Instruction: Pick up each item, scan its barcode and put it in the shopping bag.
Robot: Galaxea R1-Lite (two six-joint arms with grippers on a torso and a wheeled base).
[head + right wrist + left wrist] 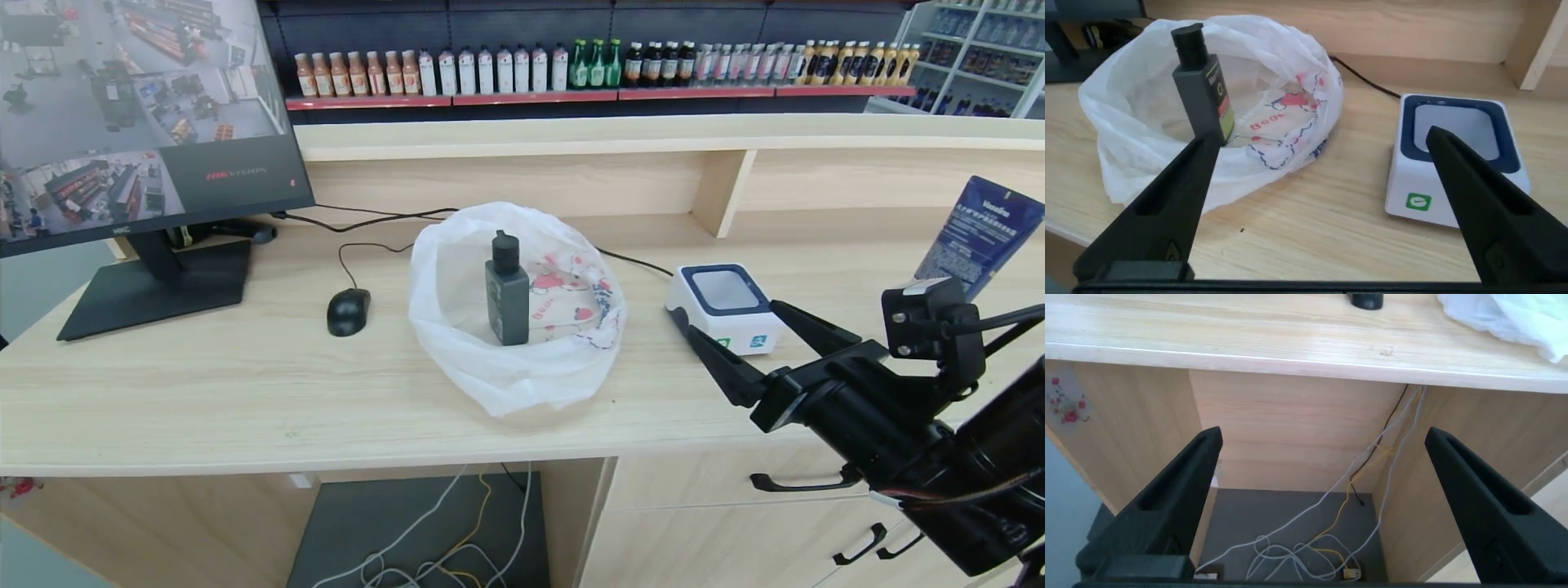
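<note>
Now upright inside bag (441,278) on counter (204,384): bottle (507,290); scanner (725,298) just beside bag. Right tool (1321,137) spread wide, empty, near scanner; left tool (1323,433) also wide, empty, low before counter edge.

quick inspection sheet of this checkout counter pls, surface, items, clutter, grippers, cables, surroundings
surface: pale wood counter, no spills seen
job's things: dark bottle upright inside the open shopping bag; white scanner beside the bag, on the robot's right; blue tube at the far right
clutter: black mouse and monitor on the left
grippers: right gripper open, empty, before the scanner; left gripper open, empty, below the counter's front edge
cables: mouse lead on the counter; loose wires under it
surroundings: bottle shelf behind; drawers below right
</note>
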